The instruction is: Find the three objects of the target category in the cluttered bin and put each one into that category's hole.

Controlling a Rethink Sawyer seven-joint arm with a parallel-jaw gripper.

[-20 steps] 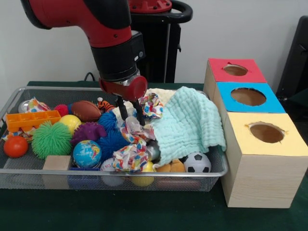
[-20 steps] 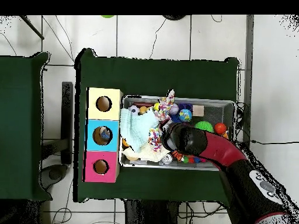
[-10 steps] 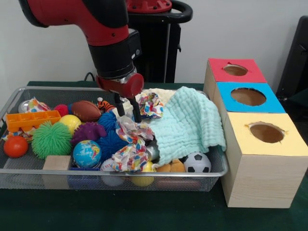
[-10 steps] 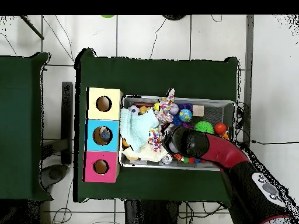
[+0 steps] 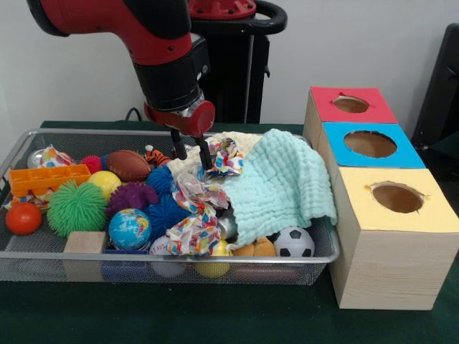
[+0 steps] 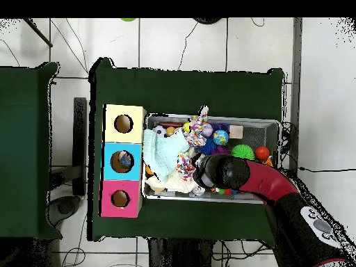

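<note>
My gripper [image 5: 191,153] hangs open and empty just above the middle of the wire bin [image 5: 324,259]. Below its fingertips lies a crumpled colourful patterned cloth [image 5: 195,218]; a second patterned scrap [image 5: 226,158] sits just right of the fingers. A mint cloth [image 5: 281,185] drapes over the bin's right part on top of a cream cloth [image 5: 247,140]. The sorting box at the right has a red hole [image 5: 351,104], a blue hole [image 5: 370,144] and a yellow hole [image 5: 396,197]. In the overhead view the arm [image 6: 240,175] covers the gripper.
The bin holds a soccer ball [image 5: 294,243], globe ball [image 5: 130,228], green spiky ball [image 5: 76,207], orange ball [image 5: 23,218], brown football [image 5: 128,165], blue spiky ball [image 5: 166,209], orange tray [image 5: 48,178] and wooden block [image 5: 84,244]. The box stands against the bin's right end.
The gripper has shifted slightly back from the patterned cloth. The cloth stayed in the bin and settled a little.
</note>
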